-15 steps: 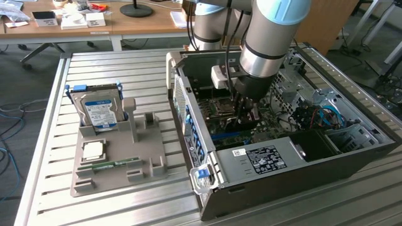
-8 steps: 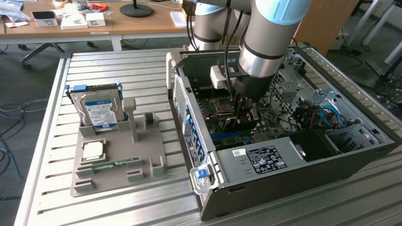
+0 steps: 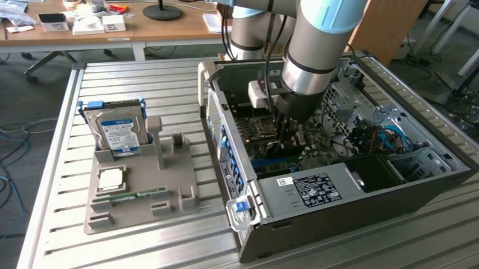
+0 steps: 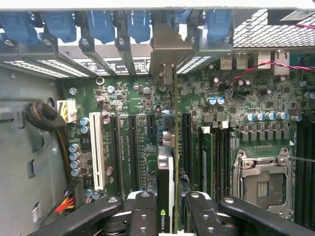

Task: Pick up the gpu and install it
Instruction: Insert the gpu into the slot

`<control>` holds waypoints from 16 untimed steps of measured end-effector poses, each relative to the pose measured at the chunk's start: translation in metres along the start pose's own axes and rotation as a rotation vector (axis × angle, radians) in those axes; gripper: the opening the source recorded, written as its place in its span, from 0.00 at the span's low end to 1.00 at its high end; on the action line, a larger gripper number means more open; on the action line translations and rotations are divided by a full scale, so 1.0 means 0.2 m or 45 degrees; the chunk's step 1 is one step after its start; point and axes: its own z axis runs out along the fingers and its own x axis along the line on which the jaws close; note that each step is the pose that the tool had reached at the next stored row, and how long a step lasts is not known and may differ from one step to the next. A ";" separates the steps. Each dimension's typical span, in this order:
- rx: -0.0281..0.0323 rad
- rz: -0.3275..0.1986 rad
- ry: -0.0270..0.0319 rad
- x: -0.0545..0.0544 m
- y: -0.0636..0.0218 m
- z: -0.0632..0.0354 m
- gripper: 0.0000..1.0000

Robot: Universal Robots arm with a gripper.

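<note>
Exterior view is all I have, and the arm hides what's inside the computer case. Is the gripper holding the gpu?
Observer: Yes. The wrist view shows the gripper shut on the gpu, the card standing edge-on between its fingers.
Operator: Where exactly is it?
Observer: Among the black expansion slots, with the white slot on one side and the CPU socket on the other.
Operator: And its bracket end?
Observer: The metal bracket is up at the row of blue latches. Whether the card is seated, I cannot tell.
</note>
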 end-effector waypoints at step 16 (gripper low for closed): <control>-0.0001 0.000 0.0002 0.00 0.008 0.015 0.27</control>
